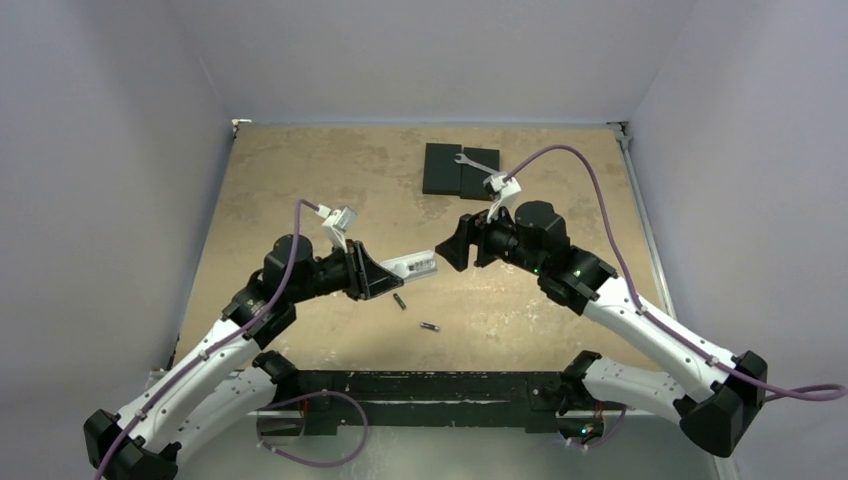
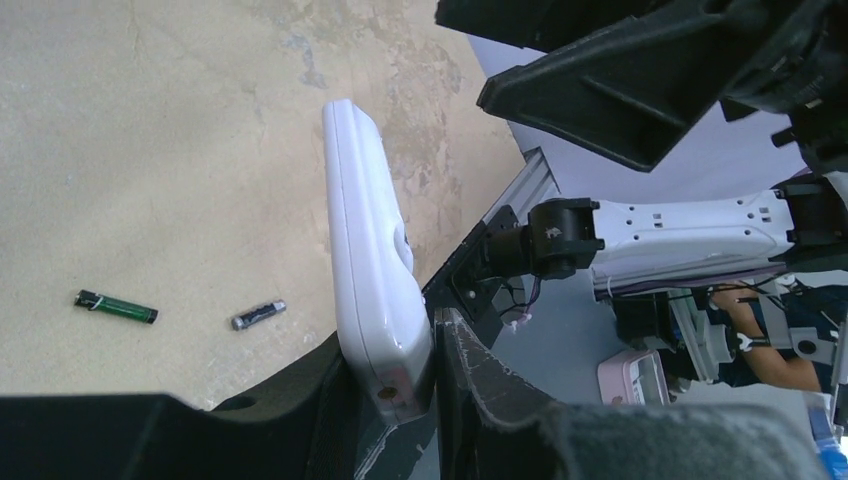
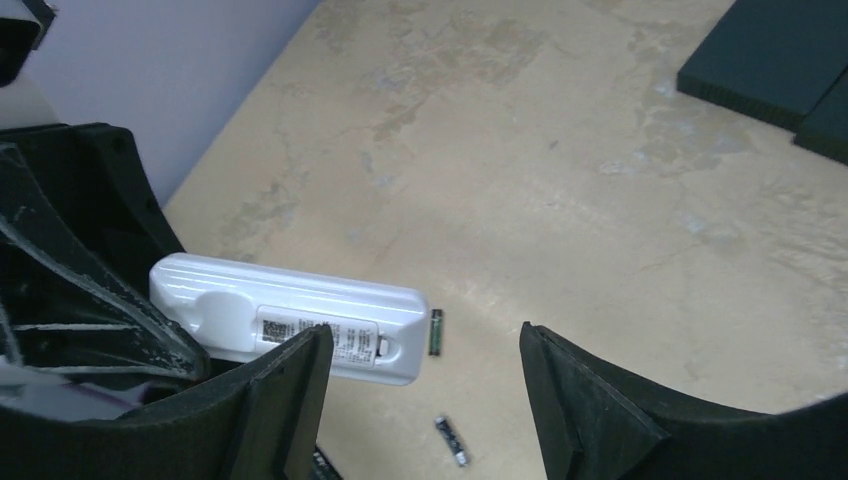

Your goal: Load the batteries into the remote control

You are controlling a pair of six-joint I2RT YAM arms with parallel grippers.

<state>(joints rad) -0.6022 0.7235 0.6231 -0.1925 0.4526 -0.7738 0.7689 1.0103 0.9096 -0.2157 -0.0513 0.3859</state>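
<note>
The white remote control [image 1: 413, 266] is held off the table, with my left gripper [image 1: 385, 275] shut on one end of it. In the left wrist view the remote control [image 2: 370, 250] stands edge-on between the gripper's [image 2: 395, 345] jaws. Its plain back with a printed label shows in the right wrist view [image 3: 290, 315]. My right gripper [image 1: 452, 243] is open just beyond the remote's free end, its jaws [image 3: 425, 340] wide apart and holding nothing. Two batteries lie on the table below: one green-striped [image 1: 400, 301] [image 2: 116, 306] [image 3: 436, 332], one dark [image 1: 429, 326] [image 2: 258, 314] [image 3: 451, 440].
Two black flat blocks [image 1: 460, 170] [image 3: 770, 55] lie at the back of the table with a silver wrench [image 1: 478, 163] on them. Purple cables loop over both arms. Grey walls close in the table on three sides.
</note>
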